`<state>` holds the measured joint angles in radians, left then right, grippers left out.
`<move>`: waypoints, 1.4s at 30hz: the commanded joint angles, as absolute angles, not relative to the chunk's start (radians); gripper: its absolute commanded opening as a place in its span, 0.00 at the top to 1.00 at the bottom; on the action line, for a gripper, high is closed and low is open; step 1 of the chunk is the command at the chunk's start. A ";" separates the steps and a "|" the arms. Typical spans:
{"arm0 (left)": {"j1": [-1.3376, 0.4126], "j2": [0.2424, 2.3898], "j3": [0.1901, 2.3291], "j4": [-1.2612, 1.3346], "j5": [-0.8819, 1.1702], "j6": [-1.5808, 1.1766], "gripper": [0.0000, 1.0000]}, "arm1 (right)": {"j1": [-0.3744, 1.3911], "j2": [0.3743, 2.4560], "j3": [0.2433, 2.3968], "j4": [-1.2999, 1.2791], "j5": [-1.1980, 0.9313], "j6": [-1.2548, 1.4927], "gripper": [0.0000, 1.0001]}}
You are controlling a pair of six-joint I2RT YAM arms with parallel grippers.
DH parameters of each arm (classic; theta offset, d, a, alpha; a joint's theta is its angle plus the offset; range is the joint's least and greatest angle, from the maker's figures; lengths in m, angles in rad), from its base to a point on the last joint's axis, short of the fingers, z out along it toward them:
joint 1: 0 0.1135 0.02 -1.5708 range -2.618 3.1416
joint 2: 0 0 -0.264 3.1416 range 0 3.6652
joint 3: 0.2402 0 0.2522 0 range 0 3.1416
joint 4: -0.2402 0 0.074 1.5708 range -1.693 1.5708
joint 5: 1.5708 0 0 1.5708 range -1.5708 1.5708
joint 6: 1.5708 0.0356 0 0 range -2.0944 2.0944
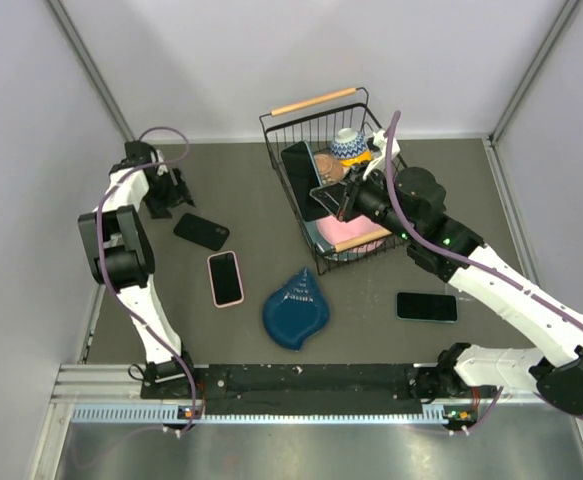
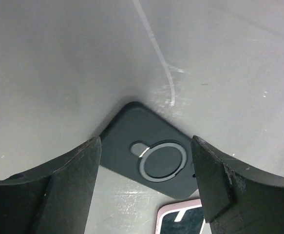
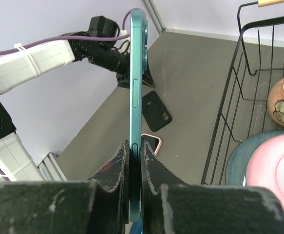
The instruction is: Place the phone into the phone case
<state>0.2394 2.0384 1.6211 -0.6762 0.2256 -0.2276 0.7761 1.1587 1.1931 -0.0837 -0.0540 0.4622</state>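
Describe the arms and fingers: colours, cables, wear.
Left arm and right arm: white link shells, black joint housings. A purple cable runs along each. Fingers are black, wedge-shaped, with scuffed, pale-flecked edges.

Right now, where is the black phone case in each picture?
Top external: the black phone case lies left of the middle, on the table.
Left wrist: it sits low in the middle, one corner pointing up.
Right wrist: it is near the middle, just right of the upright teal phone.
Shared landmark: the pink-edged phone lies beside it in all three.
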 commanded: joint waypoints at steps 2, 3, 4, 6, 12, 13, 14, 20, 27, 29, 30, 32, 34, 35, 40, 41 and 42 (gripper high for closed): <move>0.160 2.075 1.713 -0.727 0.250 -0.094 0.22 | 0.784 1.141 1.216 -0.017 -0.054 0.446 1.00; 0.153 2.079 1.721 -0.729 0.271 -0.083 0.23 | 0.782 1.144 1.218 -0.015 -0.055 0.445 1.00; 0.149 2.082 1.721 -0.729 0.282 -0.071 0.23 | 0.782 1.144 1.218 -0.017 -0.055 0.446 1.00; 0.138 2.095 1.726 -0.739 0.325 -0.066 0.24 | 0.782 1.144 1.216 -0.015 -0.058 0.448 1.00; 0.114 2.160 1.738 -0.798 0.419 -0.025 0.25 | 0.784 1.138 1.215 -0.015 -0.052 0.448 1.00; 0.107 2.166 1.736 -0.802 0.422 -0.015 0.25 | 0.784 1.138 1.213 -0.015 -0.054 0.446 1.00; 0.094 2.171 1.738 -0.808 0.420 -0.014 0.26 | 0.784 1.138 1.213 -0.014 -0.052 0.446 1.00; 0.035 2.051 1.629 -0.709 0.247 -0.008 0.18 | 0.782 1.134 1.207 -0.012 -0.055 0.449 1.00; 0.026 2.078 1.646 -0.753 0.062 0.008 0.20 | 0.784 1.117 1.206 -0.012 -0.054 0.449 1.00; 0.035 2.094 1.651 -0.762 0.009 0.003 0.20 | 0.782 1.112 1.207 -0.014 -0.051 0.448 1.00; 0.040 2.097 1.651 -0.764 0.005 -0.026 0.20 | 0.784 1.108 1.209 -0.018 -0.051 0.445 1.00; 0.058 2.100 1.654 -0.765 -0.057 -0.057 0.20 | 0.784 1.097 1.212 -0.031 -0.045 0.436 1.00; 0.077 2.109 1.672 -0.808 -0.126 -0.113 0.23 | 0.782 1.088 1.210 -0.034 -0.038 0.431 1.00; 0.098 2.126 1.699 -0.834 -0.146 -0.133 0.25 | 0.784 1.085 1.210 -0.035 -0.037 0.431 1.00; 0.178 2.137 1.706 -0.919 -0.228 -0.216 0.34 | 0.782 1.068 1.203 -0.038 -0.038 0.433 1.00; 0.190 2.135 1.707 -0.937 -0.232 -0.228 0.37 | 0.782 1.066 1.203 -0.038 -0.035 0.431 1.00; 0.202 2.131 1.701 -0.943 -0.238 -0.239 0.40 | 0.784 1.062 1.201 -0.040 -0.035 0.434 1.00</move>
<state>0.1322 2.1185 1.6836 -0.8471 -0.1146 -0.1581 0.7761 1.1133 1.1908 -0.1196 -0.0463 0.4442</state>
